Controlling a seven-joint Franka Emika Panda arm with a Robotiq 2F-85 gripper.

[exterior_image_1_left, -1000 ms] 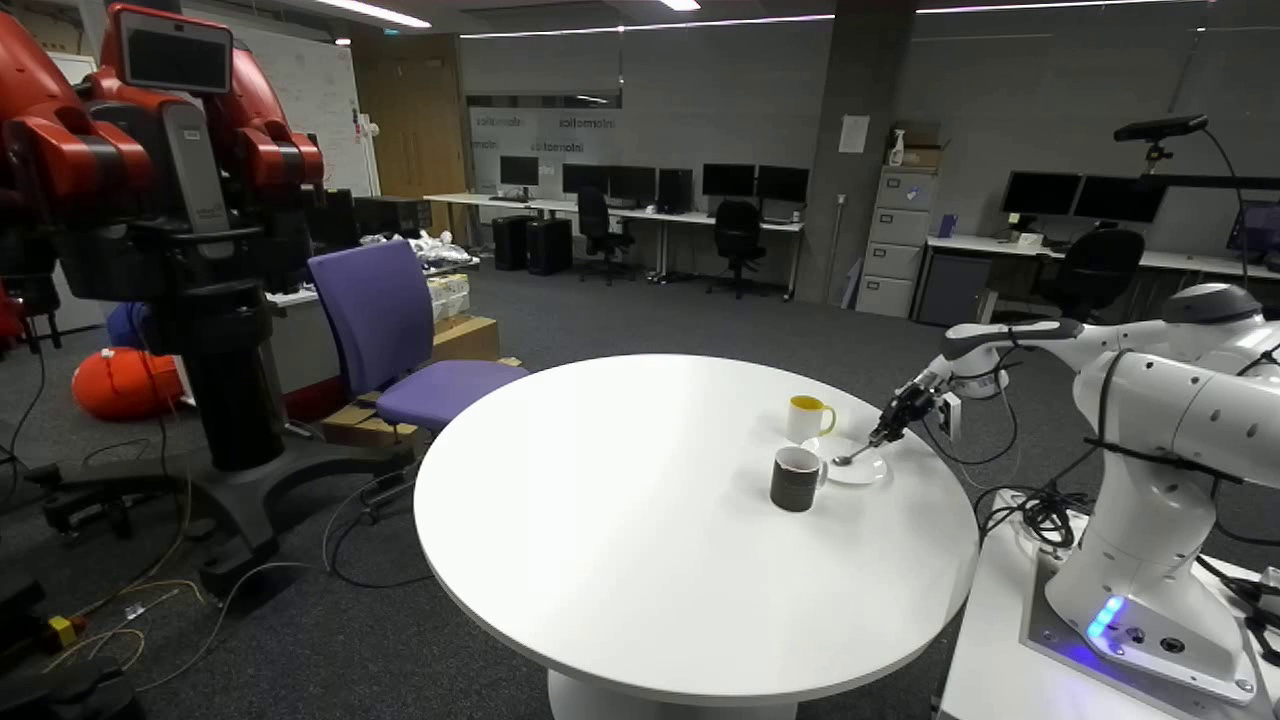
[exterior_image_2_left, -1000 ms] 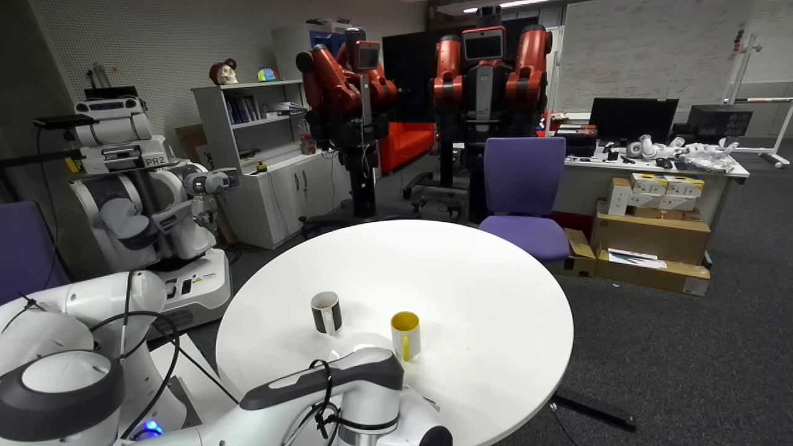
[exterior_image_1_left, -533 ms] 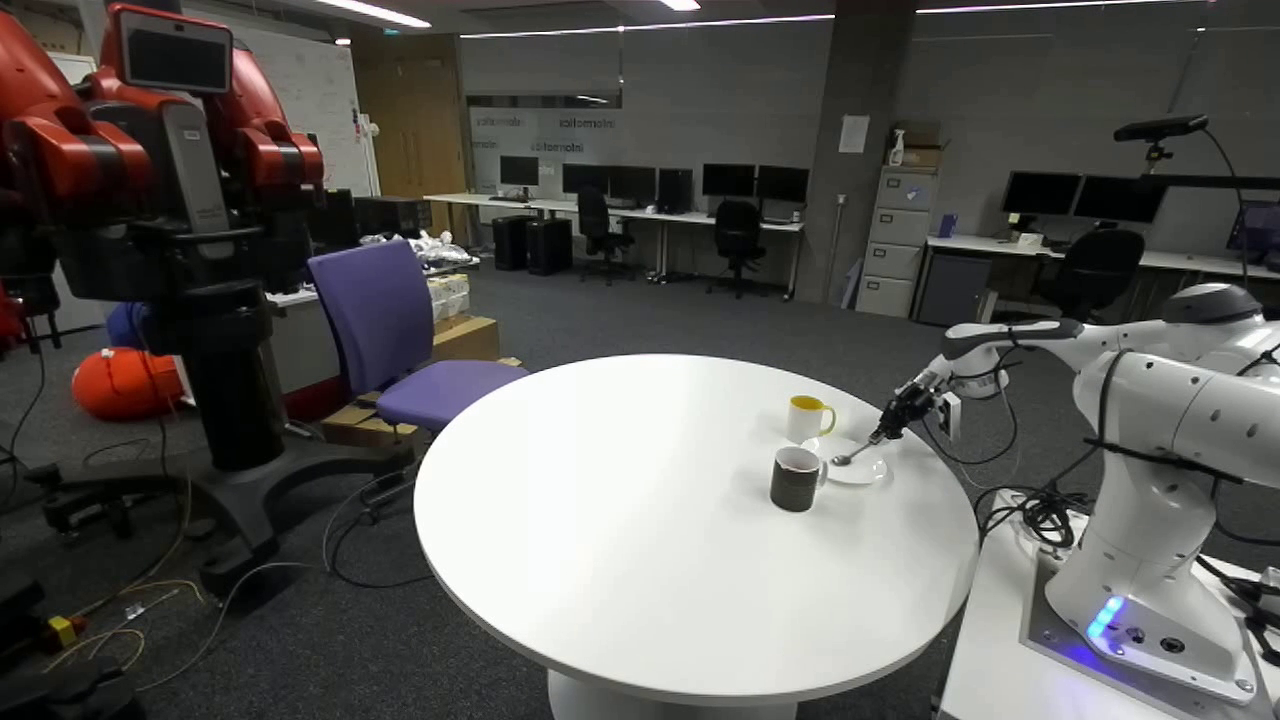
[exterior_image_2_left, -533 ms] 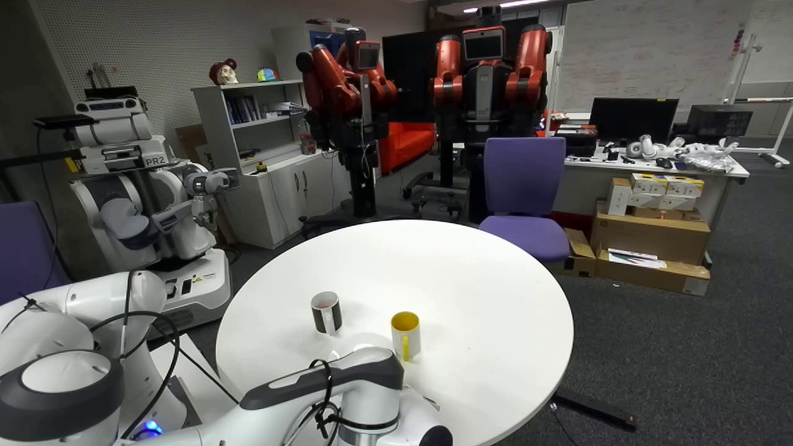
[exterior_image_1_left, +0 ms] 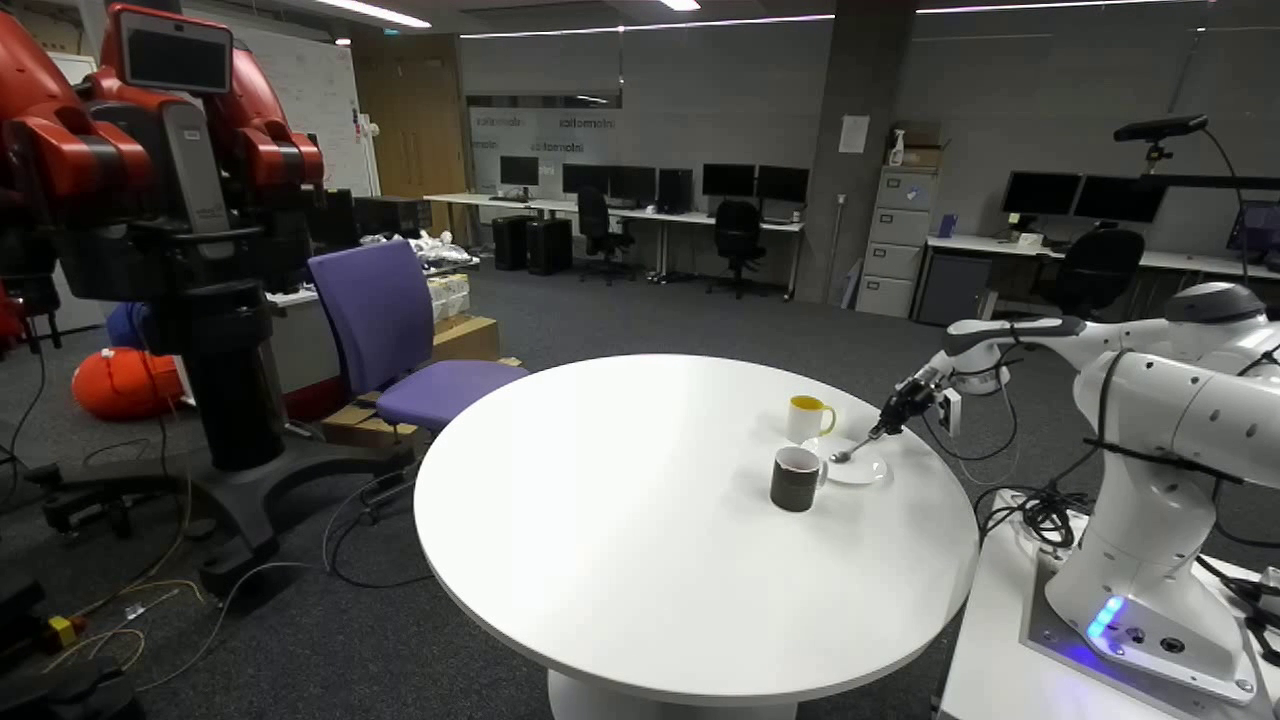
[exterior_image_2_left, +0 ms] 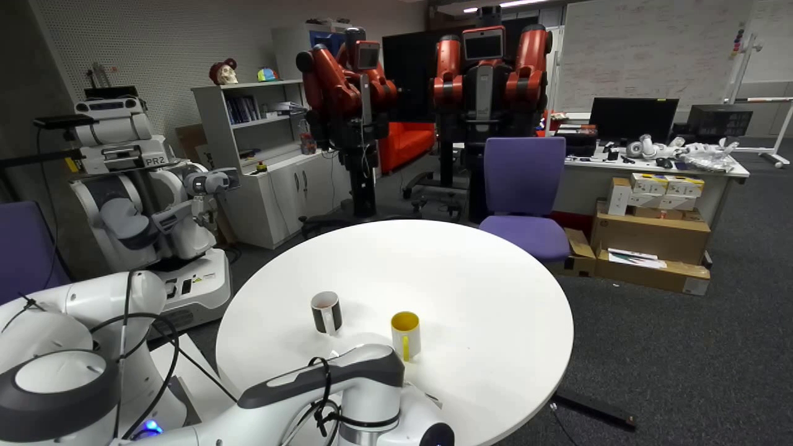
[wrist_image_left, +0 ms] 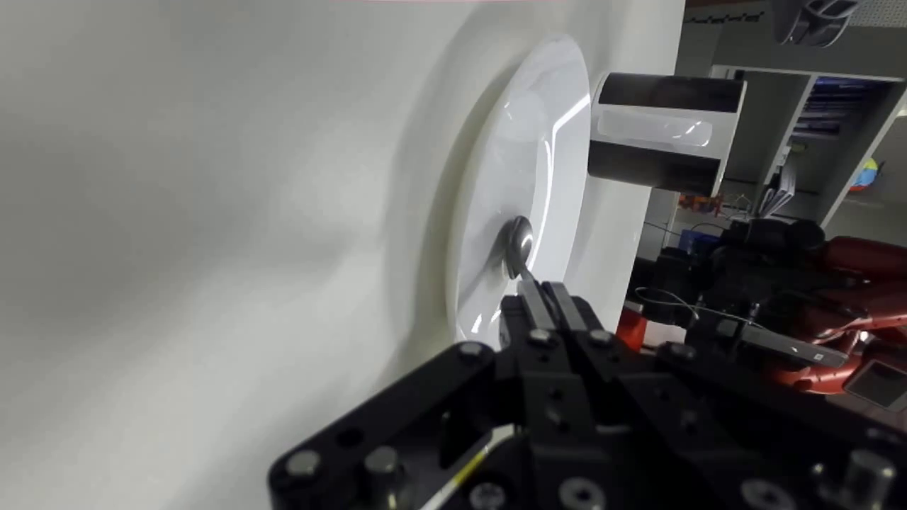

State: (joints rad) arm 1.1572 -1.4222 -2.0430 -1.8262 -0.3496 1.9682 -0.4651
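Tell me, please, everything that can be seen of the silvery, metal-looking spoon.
The silvery, metal-looking spoon has a glossy oval bowl and a slender handle. The robot's black, grey-tipped jaws are shut on the handle and hide its upper end. The spoon slants down from them, bowl lowest, over the white, round, ceramic-looking plate; whether the bowl touches the plate cannot be told.

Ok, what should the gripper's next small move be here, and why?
Probably a short, straight lift: the gripper is shut on the handle of the metal spoon, whose bowl is at or just above the white plate. The black-and-white mug and yellow-handled mug stand close, so sideways motion looks riskier.
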